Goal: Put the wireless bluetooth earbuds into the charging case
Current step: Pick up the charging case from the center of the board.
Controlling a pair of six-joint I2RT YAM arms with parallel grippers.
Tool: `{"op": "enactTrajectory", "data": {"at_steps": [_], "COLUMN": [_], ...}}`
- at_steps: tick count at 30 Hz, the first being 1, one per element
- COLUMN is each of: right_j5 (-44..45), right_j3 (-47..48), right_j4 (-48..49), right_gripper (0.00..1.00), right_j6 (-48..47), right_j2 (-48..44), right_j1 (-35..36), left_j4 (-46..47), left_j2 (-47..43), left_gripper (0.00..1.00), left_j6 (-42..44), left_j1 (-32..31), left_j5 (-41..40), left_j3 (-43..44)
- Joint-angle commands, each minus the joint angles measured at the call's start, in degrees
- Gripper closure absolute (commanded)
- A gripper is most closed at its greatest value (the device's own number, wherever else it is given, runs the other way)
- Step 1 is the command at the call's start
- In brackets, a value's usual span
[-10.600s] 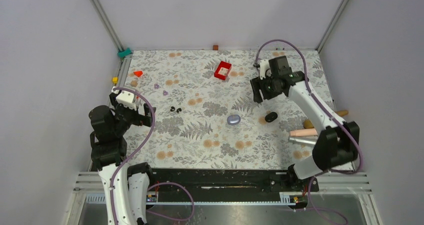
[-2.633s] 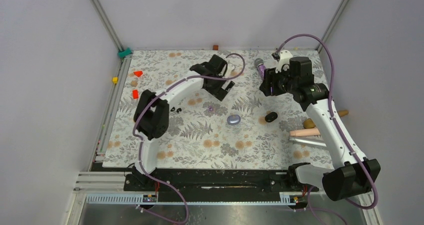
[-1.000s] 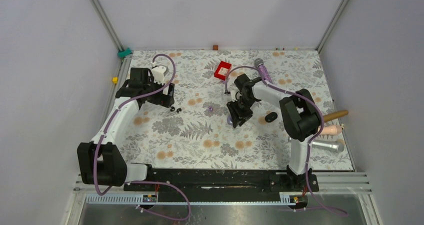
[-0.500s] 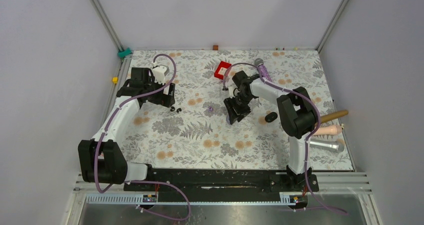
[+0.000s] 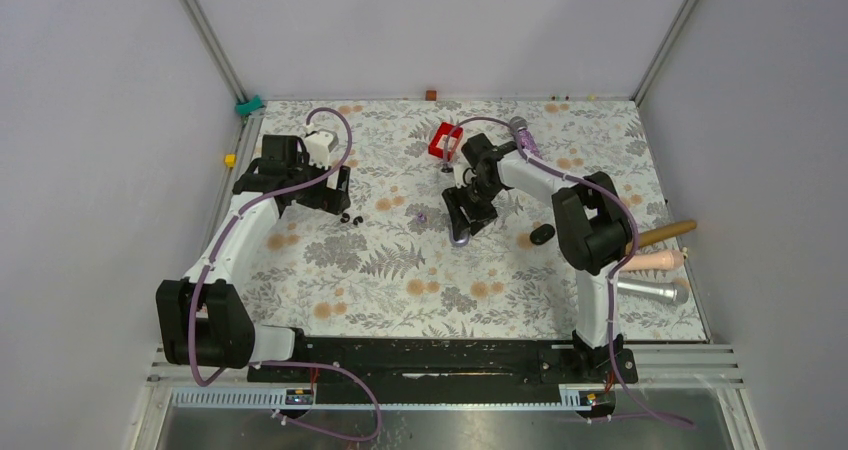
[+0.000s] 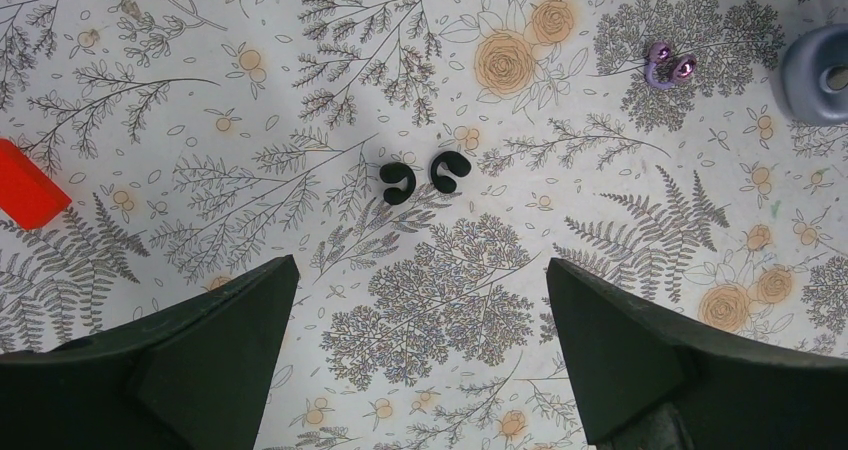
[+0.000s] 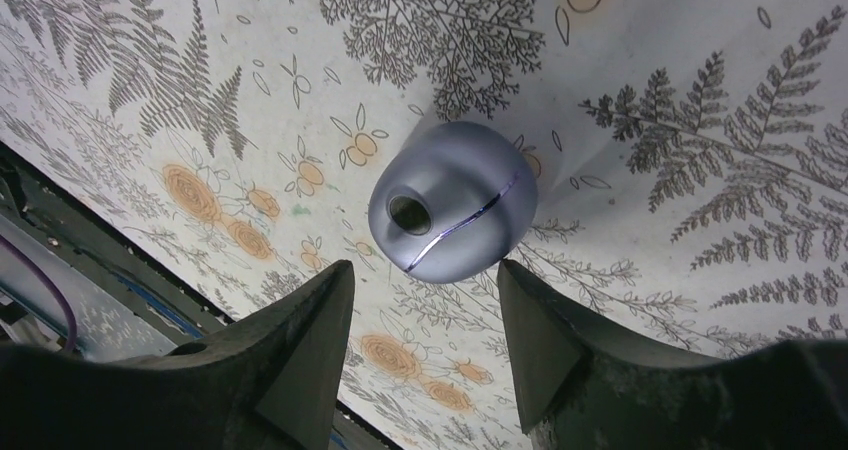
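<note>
Directions are being read from the overhead view, with 12 o'clock toward the far wall.

Task items: The two tiny glossy black hook-shaped earbuds (image 6: 397, 182) are not the task's; they are lying side by side, close together but not touching, on the floral-printed surface (image 5: 400, 280), toward 9 o'clock of its middle. Neither is sitting in the case. The small smooth lavender-grey oval charging case (image 7: 452, 213) is resting near the middle of the surface, well apart from the black earbuds, at their 3 o'clock. A bright seam line is running across its shell and a round dark recess is showing on one side. Whether the lid is fully closed cannot be told.

Left arm (image 5: 235, 230): The left jaws are standing wide apart and holding nothing. They are hanging above the surface, with both black earbuds showing just beyond the tips.

Right arm (image 5: 530, 175): The right jaws are standing partly apart and gripping nothing. The case is lying just beyond the two tips, in line with the gap, unclamped.

Other items: A small purple earbud, one of the task's pair, is lying between the black earbuds and case, nearer the case. A red open box (image 5: 445, 140) is sitting at 12 o'clock of the case, a purple glitter microphone (image 5: 520, 128) at 1 o'clock, a black oval object (image 5: 542, 233) at 3 o'clock and a silver microphone (image 5: 650, 290) at 4 o'clock.
</note>
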Motion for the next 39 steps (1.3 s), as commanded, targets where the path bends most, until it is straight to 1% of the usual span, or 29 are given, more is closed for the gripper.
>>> {"op": "enactTrajectory", "data": {"at_steps": [1, 6, 15, 21, 29, 31, 34, 39], "right_j5": [-2.37, -0.46, -6.92, -6.95, -7.39, -7.42, -7.79, -8.79], "right_j3": [3.33, 3.73, 0.83, -0.56, -1.52, -1.5, -2.09, -5.08], "right_j4": [-1.2, -0.73, 3.25, 5.34, 7.61, 8.09, 9.4, 14.18], "right_gripper": [0.37, 0.38, 0.41, 0.42, 0.46, 0.49, 0.6, 0.7], "right_j6": [2.22, 3.26, 9.46, 12.04, 15.6, 15.98, 15.85, 15.05], "right_j2": [1.88, 2.88, 4.32, 4.58, 5.22, 5.2, 4.85, 1.02], "right_j1": [0.27, -0.3, -4.09, -4.65, -4.65, -4.65, -4.65, -4.65], "left_j4": [2.55, 2.54, 2.63, 2.64, 2.63, 2.63, 2.59, 2.63], "left_j2": [-0.18, -0.15, 0.0, 0.09, 0.01, -0.15, -0.25, 0.0], "left_gripper": [0.01, 0.01, 0.01, 0.01, 0.02, 0.01, 0.01, 0.01], "left_j6": [-0.43, -0.32, -0.24, -0.24, -0.4, -0.46, -0.65, -1.26], "left_j1": [0.32, 0.32, 0.32, 0.37, 0.32, 0.33, 0.32, 0.24], "left_j5": [1.35, 1.49, 2.18, 2.3, 2.67, 2.82, 3.39, 4.73], "left_j3": [-0.34, -0.4, -0.42, -0.43, -0.34, -0.25, -0.16, 0.28]}}
